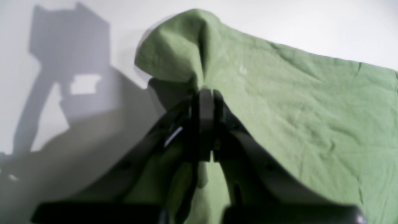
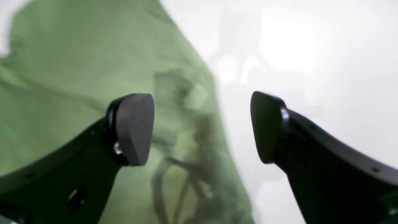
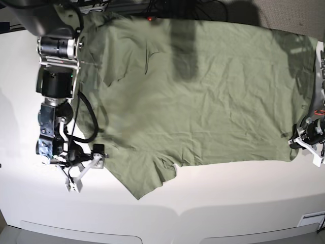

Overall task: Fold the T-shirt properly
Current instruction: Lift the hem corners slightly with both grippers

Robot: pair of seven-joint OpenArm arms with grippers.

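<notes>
The sage-green T-shirt [image 3: 203, 101] lies spread and wrinkled across the white table, with one sleeve [image 3: 139, 175] pointing toward the front edge. My left gripper [image 3: 299, 138] at the shirt's right edge is shut on a pinched fold of the cloth. In the left wrist view the left gripper [image 1: 205, 96] holds that fold raised, and the shirt [image 1: 311, 109] slopes away to the right. My right gripper [image 3: 84, 175] is open and empty just left of the sleeve. In the right wrist view the right gripper [image 2: 202, 127] hovers over the shirt's edge [image 2: 62, 77], and one fingertip [image 2: 133, 127] is over cloth.
The white table [image 3: 228, 203] shows bare in front of the shirt and at its left. Dark cables and equipment [image 3: 152, 7] run along the back edge. The right arm's body [image 3: 56, 66] stands over the shirt's left side.
</notes>
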